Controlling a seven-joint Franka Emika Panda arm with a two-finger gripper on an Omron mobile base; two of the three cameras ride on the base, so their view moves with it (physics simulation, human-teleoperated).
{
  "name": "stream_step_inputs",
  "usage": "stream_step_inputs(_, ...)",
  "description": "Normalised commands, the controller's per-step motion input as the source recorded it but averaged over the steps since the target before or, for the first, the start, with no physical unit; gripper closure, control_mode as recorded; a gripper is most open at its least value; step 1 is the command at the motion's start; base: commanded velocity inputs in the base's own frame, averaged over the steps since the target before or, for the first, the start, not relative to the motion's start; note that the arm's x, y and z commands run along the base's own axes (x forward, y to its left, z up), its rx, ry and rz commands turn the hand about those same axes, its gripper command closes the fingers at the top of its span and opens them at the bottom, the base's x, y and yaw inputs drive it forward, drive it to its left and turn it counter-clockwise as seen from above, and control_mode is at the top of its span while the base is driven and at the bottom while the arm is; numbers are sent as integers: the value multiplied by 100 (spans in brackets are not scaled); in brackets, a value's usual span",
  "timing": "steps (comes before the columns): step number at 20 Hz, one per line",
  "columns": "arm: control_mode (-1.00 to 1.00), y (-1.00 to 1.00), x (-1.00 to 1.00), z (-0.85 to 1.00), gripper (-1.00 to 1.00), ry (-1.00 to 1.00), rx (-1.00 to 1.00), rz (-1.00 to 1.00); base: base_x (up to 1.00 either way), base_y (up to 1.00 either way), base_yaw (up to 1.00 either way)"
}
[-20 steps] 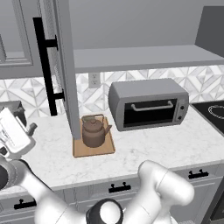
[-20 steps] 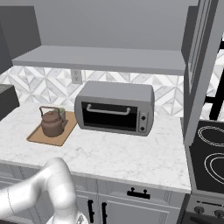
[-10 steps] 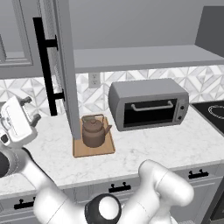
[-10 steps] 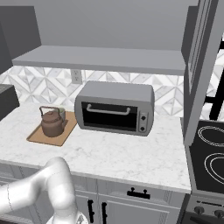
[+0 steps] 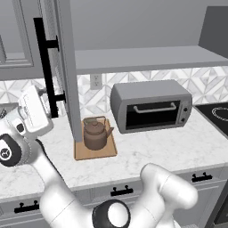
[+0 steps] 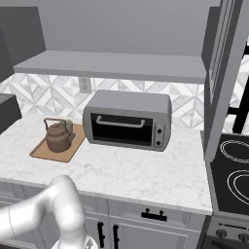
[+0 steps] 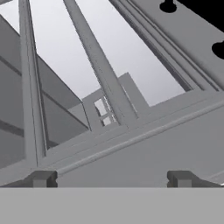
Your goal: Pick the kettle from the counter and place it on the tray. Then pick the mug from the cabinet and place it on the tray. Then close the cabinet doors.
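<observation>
Counter (image 5: 178, 147): kettle (image 5: 95, 133) upright on tray (image 5: 95, 149), spout right.

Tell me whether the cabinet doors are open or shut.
Open. The left cabinet door stands swung out edge-on above the counter, baring the shelf; the right cabinet door stands out too.

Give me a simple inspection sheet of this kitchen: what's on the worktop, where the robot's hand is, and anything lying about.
Surface: white marble counter, bare in front.
Job's things: kettle upright on the tray; a small mug stands right behind the kettle; left cabinet door hangs open, shelf bare.
Clutter: toaster oven beside the tray.
Grippers: gripper raised left of the open door, fingers spread wide, holding nothing.
Cables: nothing seen.
Surroundings: tiled backsplash with outlet, stove at right.
</observation>
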Motion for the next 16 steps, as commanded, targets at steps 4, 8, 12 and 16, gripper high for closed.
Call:
stream_step_inputs(4,-100,-80,0,35,-100,-3,0,0,0,0,0)
stream_step_inputs(8,-100,-80,-1,47,-100,-7,0,0,0,0,0)
stream_step_inputs(12,-100,-78,0,50,-100,-7,0,3,0,0,0)
stream_step_inputs(16,-100,-82,0,44,-100,-5,0,10,0,0,0)
